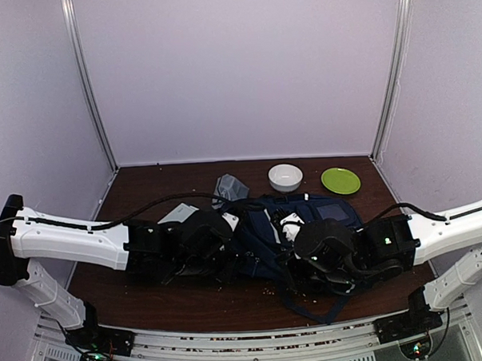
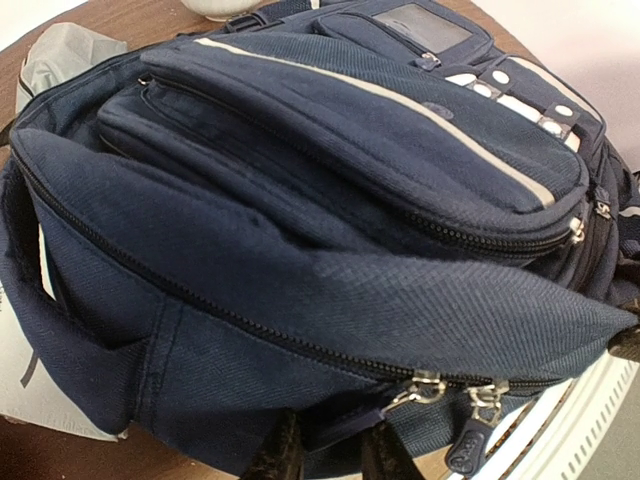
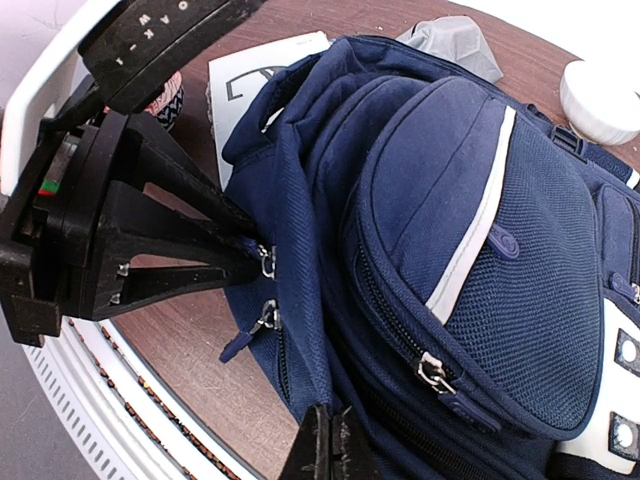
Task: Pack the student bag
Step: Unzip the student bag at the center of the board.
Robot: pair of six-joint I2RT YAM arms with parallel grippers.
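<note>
While I watched from my console, the bench point(image 1: 169, 180) carried everything. The bag point(image 1: 267, 235) lay flat at its middle, between the two arms, front pockets up.

The left hand point(image 3: 250, 256) stood at the bag's left edge. It was part-way in, with its tips still apart at the main zip seam, right at a pull. The right hand point(image 3: 328, 445) was fully closed, its tips together against the bag's fabric on the near side. Whether a fold was caught in them I could not tell.

A white printed sheet point(image 1: 178, 211) lay partly under the bag on the left. Behind the bag sat a green plate point(image 1: 340, 180) and a white bowl point(image 1: 285, 177), both apart from it. A grey pouch point(image 1: 229, 185) lay just beside its back edge. Two zip pulls point(image 2: 425, 385) sat close together on the main zip, and the teeth I could see along it were shut.

I judged the packing to be barely begun. The main compartment looked zipped, I saw nothing going in, and the sheet and pouch were both outside. As I read it, the step in hand was getting that zip open. Loading and closing up were left, though I could not see inside the bag to be sure.
</note>
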